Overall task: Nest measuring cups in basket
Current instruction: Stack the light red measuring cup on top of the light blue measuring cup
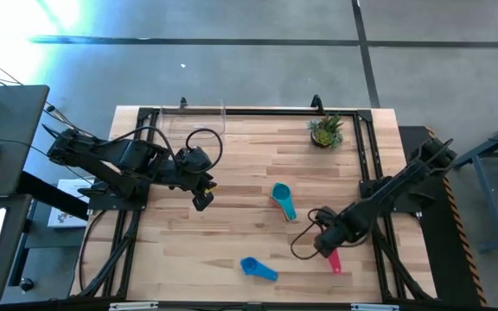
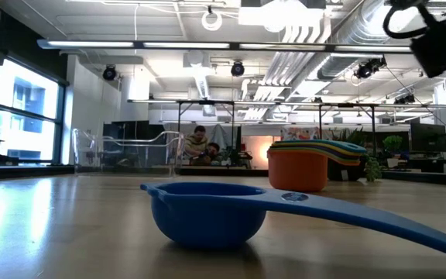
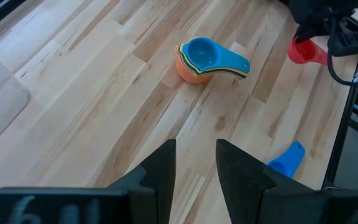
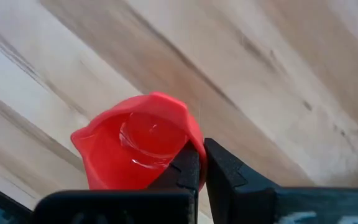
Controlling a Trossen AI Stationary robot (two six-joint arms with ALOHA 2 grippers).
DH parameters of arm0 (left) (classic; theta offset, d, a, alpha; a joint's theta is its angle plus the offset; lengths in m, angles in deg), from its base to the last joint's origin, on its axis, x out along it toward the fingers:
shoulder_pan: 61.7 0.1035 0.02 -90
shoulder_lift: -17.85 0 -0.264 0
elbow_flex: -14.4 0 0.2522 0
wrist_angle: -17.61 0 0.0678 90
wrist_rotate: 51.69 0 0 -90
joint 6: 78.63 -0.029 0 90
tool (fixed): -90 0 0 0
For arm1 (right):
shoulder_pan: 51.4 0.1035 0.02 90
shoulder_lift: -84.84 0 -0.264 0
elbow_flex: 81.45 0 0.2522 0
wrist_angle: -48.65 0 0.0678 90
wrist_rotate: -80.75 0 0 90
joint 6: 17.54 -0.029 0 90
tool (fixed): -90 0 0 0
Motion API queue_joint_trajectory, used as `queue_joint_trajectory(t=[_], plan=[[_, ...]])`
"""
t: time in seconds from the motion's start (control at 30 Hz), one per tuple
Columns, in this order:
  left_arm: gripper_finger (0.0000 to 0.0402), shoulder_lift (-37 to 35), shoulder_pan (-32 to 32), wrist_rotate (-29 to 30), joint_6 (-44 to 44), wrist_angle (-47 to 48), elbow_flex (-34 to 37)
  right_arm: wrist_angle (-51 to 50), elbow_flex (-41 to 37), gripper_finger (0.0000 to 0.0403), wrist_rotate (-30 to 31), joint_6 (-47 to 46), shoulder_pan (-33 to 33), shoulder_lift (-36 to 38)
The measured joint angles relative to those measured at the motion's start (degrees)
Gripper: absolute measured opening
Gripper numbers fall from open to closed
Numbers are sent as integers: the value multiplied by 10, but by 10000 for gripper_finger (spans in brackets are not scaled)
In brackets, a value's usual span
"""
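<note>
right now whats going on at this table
The right pincer is shut on the rim of a pink-red plastic measuring cup near the table's right front. A nested stack of cups, teal on top and orange at the bottom, sits mid-table, and a lone blue plastic scoop-shaped cup lies near the front edge. The clear plastic basket at the back holds no cups yet. The left pincer hovers over bare wood, holding nothing.
</note>
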Motion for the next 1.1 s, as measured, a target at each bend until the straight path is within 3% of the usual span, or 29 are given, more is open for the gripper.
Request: queue_joint_trajectory(t=[0.37, 0.67, 1.1], plan=[[104, 0, 0, 0, 9, 0, 0, 15, 5, 1, 6, 171, -137, 30], [104, 0, 4, 8, 8, 2, 0, 18, 91, 1, 41, 338, -263, 30], [104, 0, 70, 11, -55, 5, 0, 42, 122, 0, 20, 424, -401, 30]])
